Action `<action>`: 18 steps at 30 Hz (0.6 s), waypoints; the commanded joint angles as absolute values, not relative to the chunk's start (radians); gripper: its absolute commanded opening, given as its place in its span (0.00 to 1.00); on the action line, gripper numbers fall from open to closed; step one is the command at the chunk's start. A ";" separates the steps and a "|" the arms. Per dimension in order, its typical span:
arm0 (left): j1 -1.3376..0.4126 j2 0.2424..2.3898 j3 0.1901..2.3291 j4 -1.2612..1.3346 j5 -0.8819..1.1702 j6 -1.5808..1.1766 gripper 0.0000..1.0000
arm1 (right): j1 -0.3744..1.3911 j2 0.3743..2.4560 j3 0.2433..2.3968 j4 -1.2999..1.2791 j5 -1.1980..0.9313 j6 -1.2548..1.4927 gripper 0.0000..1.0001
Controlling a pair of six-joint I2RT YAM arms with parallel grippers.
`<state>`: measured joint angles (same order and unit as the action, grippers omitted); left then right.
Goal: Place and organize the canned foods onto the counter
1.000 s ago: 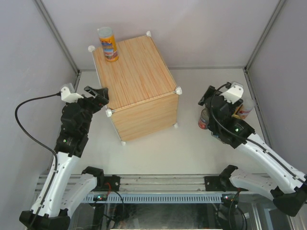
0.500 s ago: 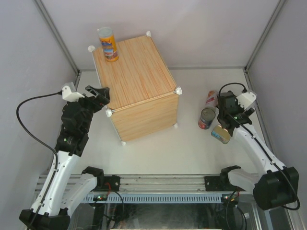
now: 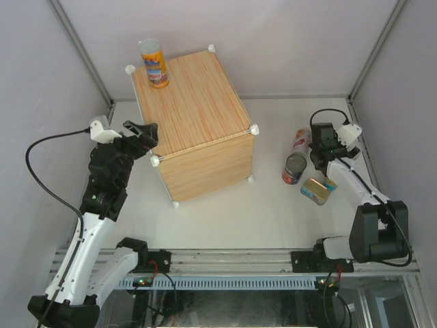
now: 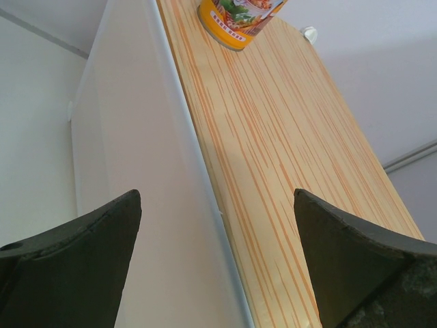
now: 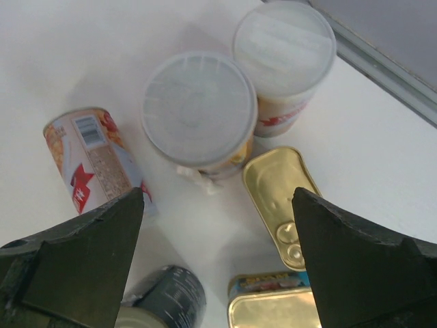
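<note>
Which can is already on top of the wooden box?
The tall orange-labelled can, upright on the light wood-grain box near its far left corner; the other cans sit on the white table.

White arm links [image 3: 85, 240], black joint housings [image 3: 109, 171] (white wrist camera mounts [image 3: 102, 130]), looping black cables [image 3: 27, 162]

The counter [image 3: 198, 102] top is taken up only at its far left corner by an orange can [image 3: 154, 63]. Beneath the right pincer [image 5: 217, 205], narrow strips of desk [image 5: 68, 55] are left between clustered cans [image 5: 198, 109].
</note>
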<state>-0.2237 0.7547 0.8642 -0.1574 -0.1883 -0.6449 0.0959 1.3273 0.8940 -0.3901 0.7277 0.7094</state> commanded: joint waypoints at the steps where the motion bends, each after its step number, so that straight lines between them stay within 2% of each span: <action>1: -0.218 0.750 0.885 -0.112 -0.171 -0.638 0.97 | 0.073 1.384 0.983 -0.312 0.724 0.670 0.90; 18: -0.219 0.752 0.864 -0.087 -0.161 -0.652 0.97 | 0.000 1.531 1.021 -0.240 0.697 0.609 0.89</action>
<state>-0.2241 0.7547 0.8642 -0.1375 -0.1783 -0.6453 0.0151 1.5177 0.9874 -0.3016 0.7002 0.6422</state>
